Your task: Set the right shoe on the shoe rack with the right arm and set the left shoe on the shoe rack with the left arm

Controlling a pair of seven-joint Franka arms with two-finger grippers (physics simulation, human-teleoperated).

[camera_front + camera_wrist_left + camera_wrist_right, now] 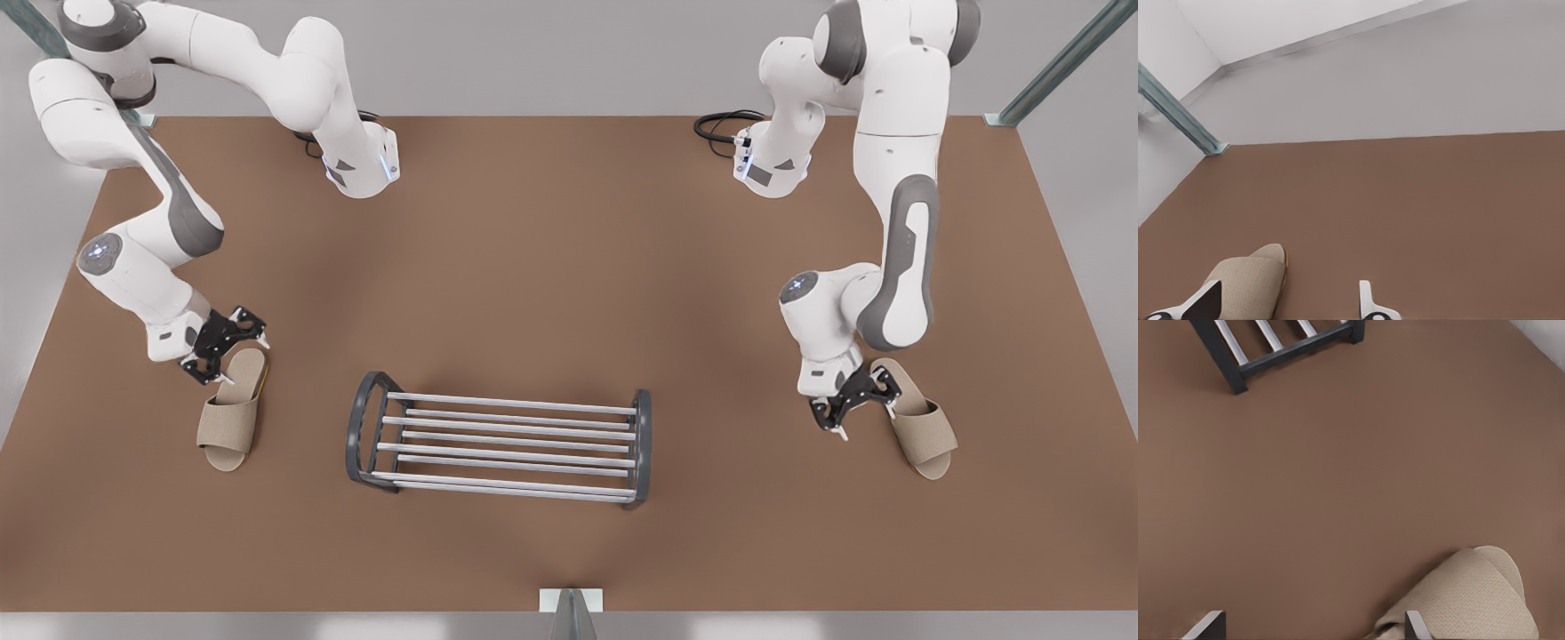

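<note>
Right gripper [231, 354] spread open at right shoe [229, 428] heel, frame left. Left gripper [858, 404] open, beside left shoe [925, 428], frame right. Shoe rack [642, 444] sits centre.

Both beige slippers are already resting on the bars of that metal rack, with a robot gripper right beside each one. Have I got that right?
Not quite. The front view shows both slippers lying on the table, not on the shoe rack: the right shoe on the front view's left, the left shoe on its right. The open right gripper and open left gripper are indeed beside them.
</note>
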